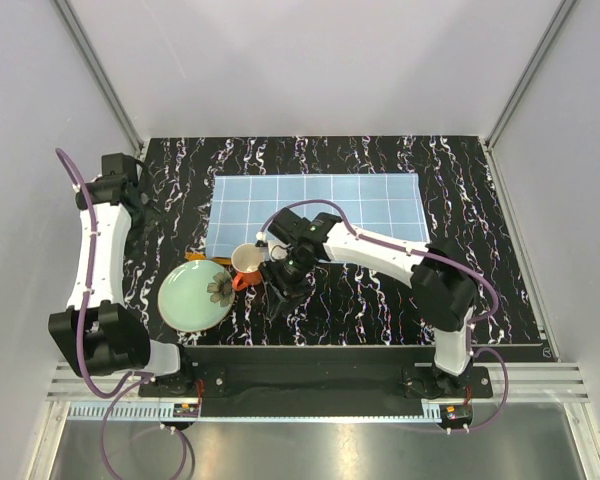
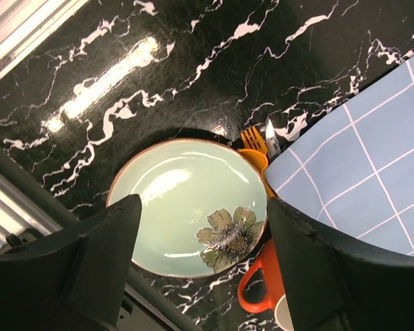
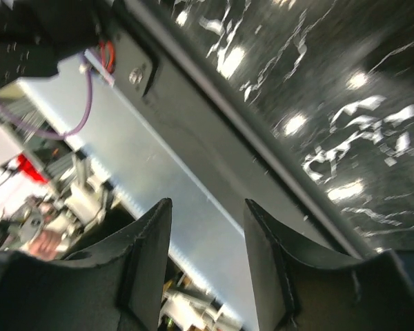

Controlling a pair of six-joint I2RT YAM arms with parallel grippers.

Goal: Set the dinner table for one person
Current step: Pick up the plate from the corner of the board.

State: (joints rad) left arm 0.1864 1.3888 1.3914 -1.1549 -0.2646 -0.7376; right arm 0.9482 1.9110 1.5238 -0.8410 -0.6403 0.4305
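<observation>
The dinner table [image 1: 460,290] is glossy black with white veins. A pale green plate [image 1: 193,295] with a flower on it lies at its front left. An orange mug [image 1: 246,261] with a white inside stands just right of the plate. My right gripper [image 1: 282,290] hovers open and empty just right of the mug. In the right wrist view its fingers [image 3: 145,269] point past the table's near edge. My left gripper [image 2: 203,276] is open and empty, high above the table's left side. An orange fork [image 2: 254,142] and a knife [image 2: 272,136] lie behind the plate.
A light blue gridded placemat [image 1: 315,213] lies at the middle back of the table; its corner shows in the left wrist view [image 2: 372,158]. The mug [image 2: 259,289] stands at the placemat's near left corner. The black mounting rail [image 1: 320,375] runs along the near edge.
</observation>
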